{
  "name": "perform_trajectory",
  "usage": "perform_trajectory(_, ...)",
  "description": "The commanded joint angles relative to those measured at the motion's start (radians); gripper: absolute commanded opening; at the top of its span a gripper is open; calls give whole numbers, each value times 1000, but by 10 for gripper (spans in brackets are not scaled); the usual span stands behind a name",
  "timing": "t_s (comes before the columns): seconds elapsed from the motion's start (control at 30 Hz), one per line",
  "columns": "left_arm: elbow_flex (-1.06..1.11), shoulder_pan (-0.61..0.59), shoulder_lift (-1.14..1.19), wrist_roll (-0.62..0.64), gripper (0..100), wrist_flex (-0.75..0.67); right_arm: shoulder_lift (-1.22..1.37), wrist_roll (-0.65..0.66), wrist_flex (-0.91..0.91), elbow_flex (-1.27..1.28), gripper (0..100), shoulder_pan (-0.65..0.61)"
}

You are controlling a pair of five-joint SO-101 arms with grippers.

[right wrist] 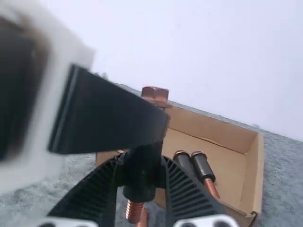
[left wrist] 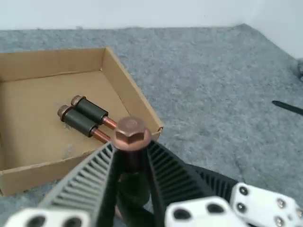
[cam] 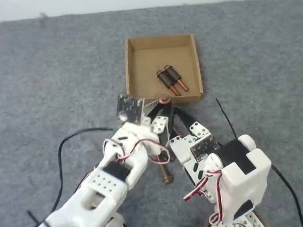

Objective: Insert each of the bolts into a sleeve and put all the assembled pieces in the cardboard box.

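Observation:
Just in front of the cardboard box (cam: pixel 130 67) a copper bolt (left wrist: pixel 131 134) stands upright with its hex head up, and my left gripper (left wrist: pixel 131 153) is shut on its shank. The bolt runs through a black sleeve (right wrist: pixel 141 172), on which my right gripper (right wrist: pixel 141 176) is shut; the threaded end (right wrist: pixel 134 211) sticks out below. In the high view both grippers meet at the box's near wall, left gripper (cam: pixel 162 110) beside right gripper (cam: pixel 177 119). Two assembled pieces (cam: pixel 171 80) lie side by side in the box.
A loose copper bolt (cam: pixel 164 172) lies on the grey carpet between the two arms. Black cables trail on the carpet to the left (cam: pixel 63 146) and right (cam: pixel 224 114). The box wall (left wrist: pixel 132 97) is close to the grippers.

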Motion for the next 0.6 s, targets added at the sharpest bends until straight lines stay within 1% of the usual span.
perform_trajectory(0.0,-28,-17,87,-8,46,-14,-45,8,-25,25,7,10)
perform_trajectory(0.13,28,-12,86,-8,73,-127,-45,9,-25,25,7,10)
perform_trajectory(0.2,44,-12,86,-8,77,-161,-45,9,-25,25,7,10)
perform_trajectory(0.57,48,-5,86,-8,77,-161,-45,9,-25,23,7,12)
